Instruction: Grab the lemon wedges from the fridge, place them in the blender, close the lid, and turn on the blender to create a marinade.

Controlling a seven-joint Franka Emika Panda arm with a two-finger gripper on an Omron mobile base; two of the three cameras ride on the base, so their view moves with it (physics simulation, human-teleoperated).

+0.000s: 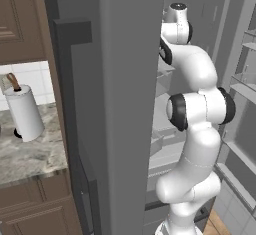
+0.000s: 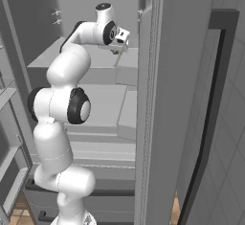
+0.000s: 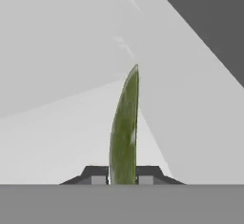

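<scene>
- Inside the open fridge point(image 2: 119, 71), at upper-shelf height, the gripper point(image 2: 116, 50) sits at the end of the white arm, seen in the right base view just above a grey shelf.
- Hand view: one lemon wedge point(image 3: 125, 127), yellow-green and thin, stands upright between the two dark finger tips point(image 3: 97, 175), touching both; jaws pressed against its sides, so the gripper is grasping the wedge.
- Wedge tip points away from the camera toward the pale grey shelf surface and inner wall.
- Left base view: fridge door point(image 1: 112, 104) stands open edge-on and hides the hand; arm bends up and into the fridge behind it.
- Left of the fridge: paper towel roll point(image 1: 24, 113) upright on a speckled stone counter point(image 1: 30, 154), brown cabinets above and below.
</scene>
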